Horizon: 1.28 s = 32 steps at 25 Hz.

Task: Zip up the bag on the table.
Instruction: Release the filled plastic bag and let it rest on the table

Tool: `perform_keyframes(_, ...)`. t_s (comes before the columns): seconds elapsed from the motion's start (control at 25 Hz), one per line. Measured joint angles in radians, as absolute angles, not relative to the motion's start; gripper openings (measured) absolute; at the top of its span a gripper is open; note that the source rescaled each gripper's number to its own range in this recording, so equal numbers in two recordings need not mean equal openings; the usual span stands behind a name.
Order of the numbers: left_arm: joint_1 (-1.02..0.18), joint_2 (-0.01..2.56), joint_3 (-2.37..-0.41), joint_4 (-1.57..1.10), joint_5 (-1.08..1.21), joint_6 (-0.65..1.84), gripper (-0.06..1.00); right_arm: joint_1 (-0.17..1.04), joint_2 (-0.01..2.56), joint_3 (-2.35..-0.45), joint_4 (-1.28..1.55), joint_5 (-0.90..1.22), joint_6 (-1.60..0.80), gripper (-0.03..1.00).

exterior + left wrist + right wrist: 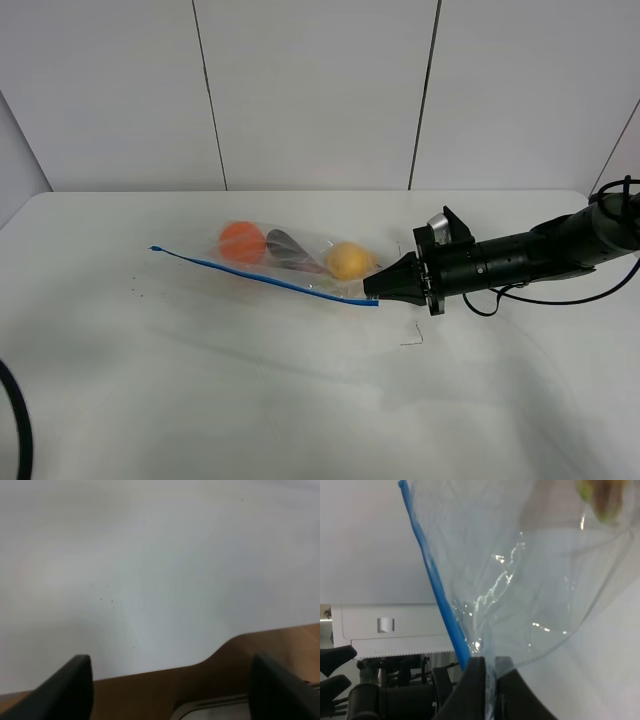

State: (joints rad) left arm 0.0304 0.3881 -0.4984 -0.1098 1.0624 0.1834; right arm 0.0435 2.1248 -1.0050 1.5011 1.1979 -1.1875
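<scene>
bag [290, 255] is held up at the right end of its zip edge over the white worktop [200, 380], a little behind centre, long axis running left to right. through the clear plastic i read an orange [242, 242] at the left end, a dark eggplant [288, 250] in the middle and a yellow pear [348, 260] at the right. the blue zip strip [260, 273] runs along the near edge, slanting from far-left to near-right. i cannot tell whether the zip is sealed along its length.

right gripper [372, 287] meets the bag at the right end of the strip. in the right wrist view its two dark fingers [472, 680] are clenched together on a pinch of the plastic just beside the blue strip, and the film fans up and away from them, crinkled. the right arm comes in from the right edge of the high view, forearm stretched out almost level and low over the worktop, dipping slightly toward the bag, fingers pointing left.

left gripper [170, 660] is seen only from its own wrist camera: fingers spread wide, released, nothing between them. beyond them a white surface with a few dark specks and a brown edge. in the high view only a dark curved cable [15, 420] shows at the lower left corner.

pale wall panels [310, 90] stand behind the worktop.
</scene>
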Motion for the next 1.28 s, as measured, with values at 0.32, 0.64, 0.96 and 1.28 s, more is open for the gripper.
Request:
perform_keyframes(0.32,-0.046,0.384,-0.498,-0.11,1.062,0.183,0.92,0.044,2.125,-1.005,1.5,1.198,-1.188,0.0)
perform_keyframes(0.64,-0.046,0.179,-0.498,-0.11,1.062,0.183,0.92,0.044,2.125,-1.005,1.5,1.198,-1.188,0.0)
perform_keyframes(0.96,-0.046,-0.002,-0.498,-0.115,1.063,0.183,0.92,0.044,2.125,-1.005,1.493,1.198,-1.187,0.0)
perform_keyframes(1.28,-0.046,-0.005,-0.495,-0.13,1.063,0.183,0.92,0.044,2.125,-1.005,1.49,1.186,-1.187,0.09)
